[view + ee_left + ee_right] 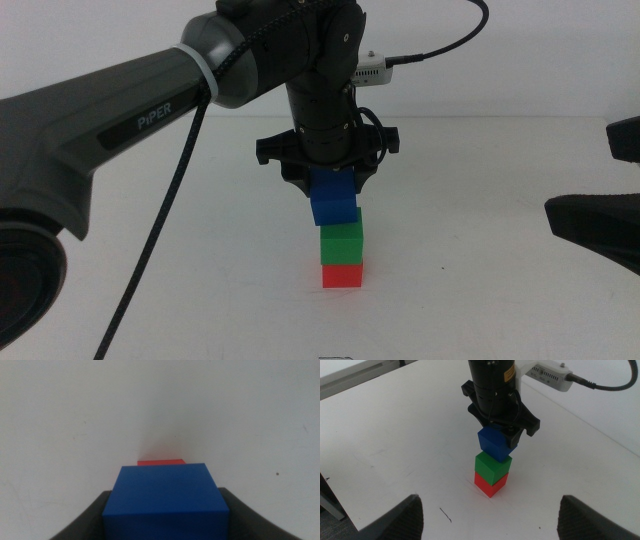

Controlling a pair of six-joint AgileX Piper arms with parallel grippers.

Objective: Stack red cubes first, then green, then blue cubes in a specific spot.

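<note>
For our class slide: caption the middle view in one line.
Left pincer holds the blue cube at the top of the green cube, stacked on red cube.

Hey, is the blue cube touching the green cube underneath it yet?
Cannot tell. In the middle view the blue cube, clamped in the left gripper, overlaps the green cube with no visible gap, and the right wrist view shows none either, but both cameras look down, so neither settles whether the cubes touch.
</note>
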